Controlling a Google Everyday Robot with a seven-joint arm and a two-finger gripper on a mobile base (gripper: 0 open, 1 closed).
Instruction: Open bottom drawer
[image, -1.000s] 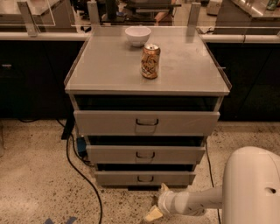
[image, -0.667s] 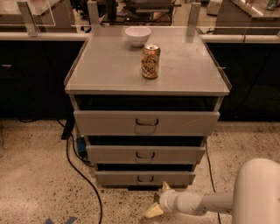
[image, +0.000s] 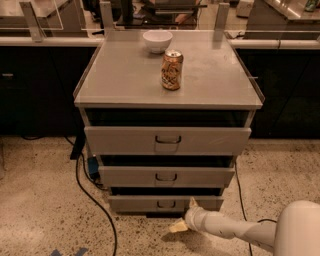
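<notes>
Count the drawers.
3, stacked under the tabletop: top drawer, middle drawer, bottom drawer lowest. None seem hidden. The gripper sits low, just before the bottom drawer.

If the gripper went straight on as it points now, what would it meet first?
Likely the bottom drawer front, right of its handle; the gripper hangs low just before it, jaws open. Depth unclear.

One high camera faces the cabinet (image: 125, 75) front, gripper (image: 184, 216) at bottom centre

Matt metal bottom drawer (image: 135, 203), smooth pale end effector (image: 184, 215) by its right end; speckled floor (image: 40, 200)
</notes>
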